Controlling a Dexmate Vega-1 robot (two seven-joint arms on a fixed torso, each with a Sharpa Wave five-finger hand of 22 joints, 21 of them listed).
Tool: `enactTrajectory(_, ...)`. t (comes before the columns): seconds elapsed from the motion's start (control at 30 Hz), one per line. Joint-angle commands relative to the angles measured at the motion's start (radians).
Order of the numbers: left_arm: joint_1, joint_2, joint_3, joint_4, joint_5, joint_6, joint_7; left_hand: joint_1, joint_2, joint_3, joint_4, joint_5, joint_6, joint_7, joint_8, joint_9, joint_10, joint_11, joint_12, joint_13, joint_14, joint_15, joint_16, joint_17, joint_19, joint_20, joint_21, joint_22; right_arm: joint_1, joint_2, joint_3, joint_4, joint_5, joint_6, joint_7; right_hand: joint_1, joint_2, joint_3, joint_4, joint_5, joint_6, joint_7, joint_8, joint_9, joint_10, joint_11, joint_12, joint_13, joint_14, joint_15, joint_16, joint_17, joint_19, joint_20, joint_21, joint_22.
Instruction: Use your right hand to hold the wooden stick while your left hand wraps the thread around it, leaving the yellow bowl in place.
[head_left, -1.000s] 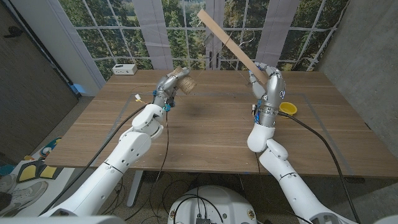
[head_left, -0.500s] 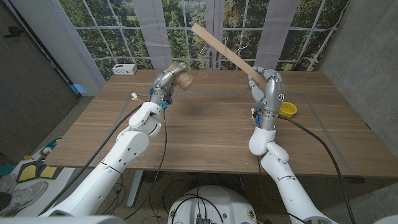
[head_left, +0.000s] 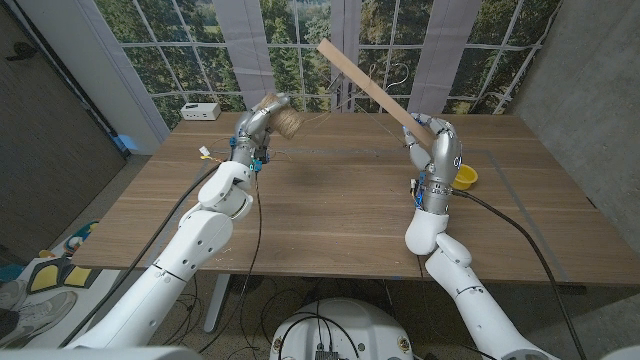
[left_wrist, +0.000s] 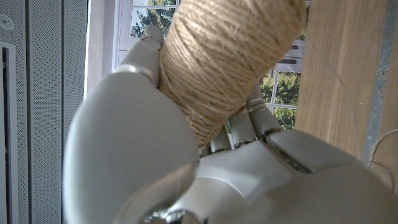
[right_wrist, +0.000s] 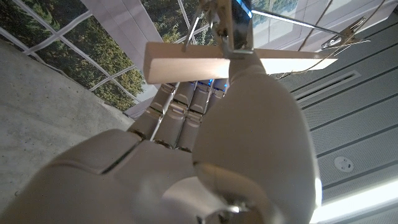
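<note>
Item: wooden stick (head_left: 365, 85), gripped at its lower end by our right hand (head_left: 432, 140), raised and slanting up over the worktop (head_left: 330, 200). Item: spool of jute thread (head_left: 282, 123), clasped in our left hand (head_left: 258, 122), held aloft. Yellow bowl (head_left: 464, 177) sits just beside our right wrist.

Risk: we judge an arm swing could knock the bowl; slack thread could slip off the stick.

Change: since half a second ago, the spool has shifted left and slightly higher; the stick has tilted steeper.

Left hand (left_wrist: 186, 168) gripping twine spool (left_wrist: 227, 59), fingers curled round spool's lower end, wooden table (left_wrist: 339, 74) below spool, window w/ trees behind spool
</note>
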Motion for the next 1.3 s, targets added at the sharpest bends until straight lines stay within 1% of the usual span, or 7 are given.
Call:
enactTrajectory(0.03,-0.015,0.006,-0.009,-0.024,0.007,0.015,0.031,0.124,0.179,0.105,0.041,-0.002,0.093,-0.007,-0.003,0.003,0.062,-0.065,-0.003,0.001,0.297,-0.355,-0.001,0.000,0.045,-0.169,0.160,0.005,-0.004,-0.179,-0.152,-0.054,0.318,0.052,0.000,0.109,0.119,0.000,0.005,0.005,0.083,-0.078,0.006,0.138,0.093,-0.060,0.109,0.124,0.011,-0.111,0.000,0.006,-0.005,-0.077,0.011,-0.001)
enactTrajectory(0.2,-0.028,0.019,-0.019,-0.035,-0.012,0.042,0.030,0.124,0.179,0.106,0.040,-0.002,0.093,-0.009,-0.005,0.003,0.064,-0.064,-0.003,0.001,0.299,-0.355,-0.003,-0.003,0.043,-0.169,0.160,0.005,-0.014,-0.215,-0.173,-0.082,0.302,0.048,-0.004,0.111,0.121,0.000,0.004,0.005,0.084,-0.079,0.007,0.140,0.098,-0.057,0.106,0.120,0.010,-0.113,-0.003,0.006,-0.006,-0.078,0.016,-0.001)
enactTrajectory(0.47,-0.043,0.027,-0.025,-0.077,0.006,0.071,0.081,0.124,0.177,0.107,0.039,-0.003,0.091,-0.009,-0.009,0.004,0.063,-0.063,-0.004,0.002,0.300,-0.355,-0.008,-0.010,0.042,-0.169,0.163,0.005,-0.044,-0.169,-0.121,-0.080,0.155,0.041,-0.004,0.113,0.119,-0.003,0.003,0.004,0.081,-0.082,0.007,0.142,0.095,-0.060,0.105,0.126,0.013,-0.113,-0.003,0.007,-0.009,-0.082,0.023,-0.002)
enactTrajectory(0.63,-0.069,0.030,-0.033,-0.093,0.015,0.103,0.120,0.123,0.177,0.108,0.039,-0.003,0.091,-0.006,-0.009,0.005,0.063,-0.064,-0.005,0.002,0.303,-0.355,-0.009,-0.011,0.041,-0.169,0.164,0.005,-0.065,-0.098,-0.053,-0.067,0.034,0.075,-0.004,0.114,0.120,-0.005,0.003,0.003,0.082,-0.082,0.007,0.142,0.095,-0.064,0.103,0.126,0.014,-0.113,-0.003,0.008,-0.011,-0.083,0.027,-0.002)
enactTrajectory(1.1,-0.155,0.044,-0.036,-0.142,0.013,0.220,0.205,0.122,0.176,0.110,0.039,-0.003,0.092,-0.007,-0.013,0.008,0.065,-0.061,-0.006,0.003,0.306,-0.356,-0.012,-0.016,0.040,-0.168,0.168,0.005,-0.097,0.194,0.248,-0.043,-0.458,0.215,-0.004,0.117,0.119,-0.010,0.002,0.002,0.086,-0.086,0.006,0.140,0.099,-0.065,0.100,0.126,0.016,-0.114,-0.004,0.009,-0.013,-0.086,0.038,-0.003)
enactTrajectory(1.2,-0.185,0.061,-0.034,-0.154,0.000,0.269,0.209,0.123,0.176,0.110,0.039,-0.003,0.092,-0.006,-0.013,0.008,0.063,-0.062,-0.007,0.004,0.307,-0.356,-0.012,-0.016,0.040,-0.168,0.169,0.005,-0.099,0.221,0.271,-0.045,-0.521,0.227,-0.004,0.117,0.119,-0.011,0.002,0.002,0.085,-0.087,0.006,0.142,0.097,-0.064,0.098,0.127,0.015,-0.115,-0.005,0.009,-0.015,-0.087,0.041,-0.003)
enactTrajectory(1.3,-0.215,0.061,-0.025,-0.160,0.007,0.291,0.221,0.123,0.176,0.111,0.038,-0.003,0.092,-0.006,-0.014,0.010,0.066,-0.062,-0.006,0.004,0.307,-0.356,-0.012,-0.016,0.040,-0.169,0.170,0.005,-0.101,0.218,0.266,-0.049,-0.555,0.218,-0.004,0.119,0.118,-0.013,0.001,0.001,0.085,-0.087,0.005,0.141,0.098,-0.068,0.099,0.130,0.016,-0.115,-0.006,0.009,-0.017,-0.088,0.044,-0.003)
